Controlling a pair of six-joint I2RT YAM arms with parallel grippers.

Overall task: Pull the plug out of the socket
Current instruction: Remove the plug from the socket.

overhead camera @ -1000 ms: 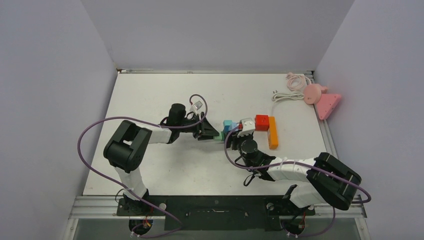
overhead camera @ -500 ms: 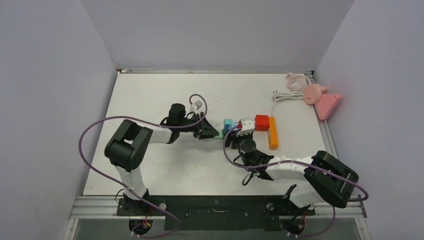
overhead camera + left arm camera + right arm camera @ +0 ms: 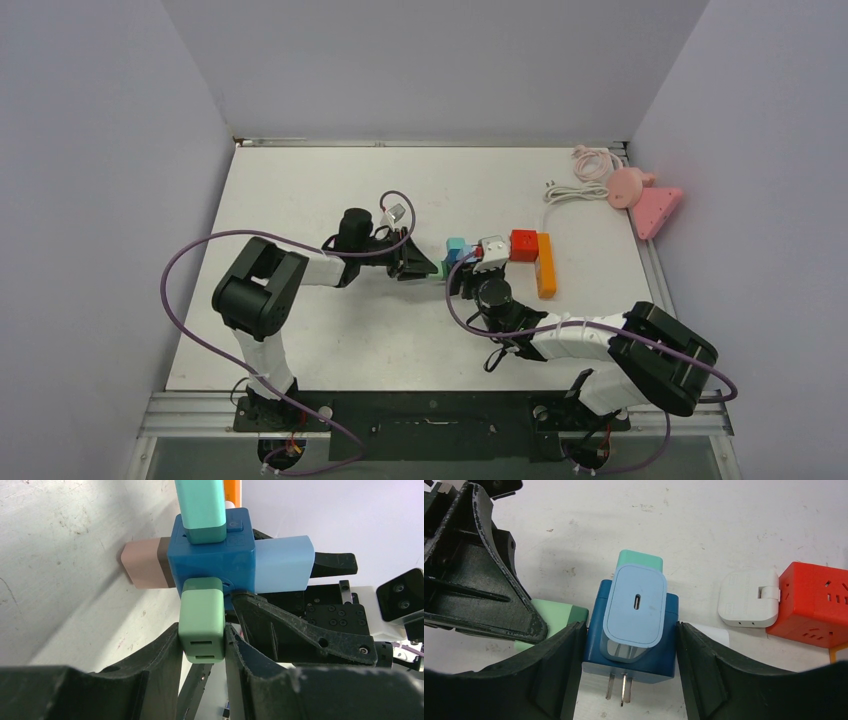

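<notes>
Step in hand: separating green plug [image 3: 201, 620] from blue socket cube [image 3: 210, 560].

- Location: the cube sits at centre of the bench [image 3: 500, 190] in the top view, between the two wrists. The green plug projects from the cube's lower face in the left wrist view.
- Left end effector [image 3: 201, 640]: closed on the green plug, one finger [image 3: 165, 650] flat against each side of its body. Contact is at the outer half, and the end nearest the cube is uncovered.
- Right end effector [image 3: 630, 630]: clamped across the cube, its fingers against opposite side walls, light-blue plug [image 3: 636, 612] facing the camera between them.
- Other plugs seated in the cube: teal plug [image 3: 200, 505] and brown plug [image 3: 142, 570]. Neither is gripped.

Judgement on doing the pull well:
- Draw the left wrist straight back along the green plug's long axis. Any twist would likely bind the pins.
- Hold the right clamp fixed as counterforce, otherwise the cube is likely to slide along the bench with the plug.
- Risk: the left fingers may slip off the smooth plug sides, so keep firm squeeze and pull slowly.
</notes>
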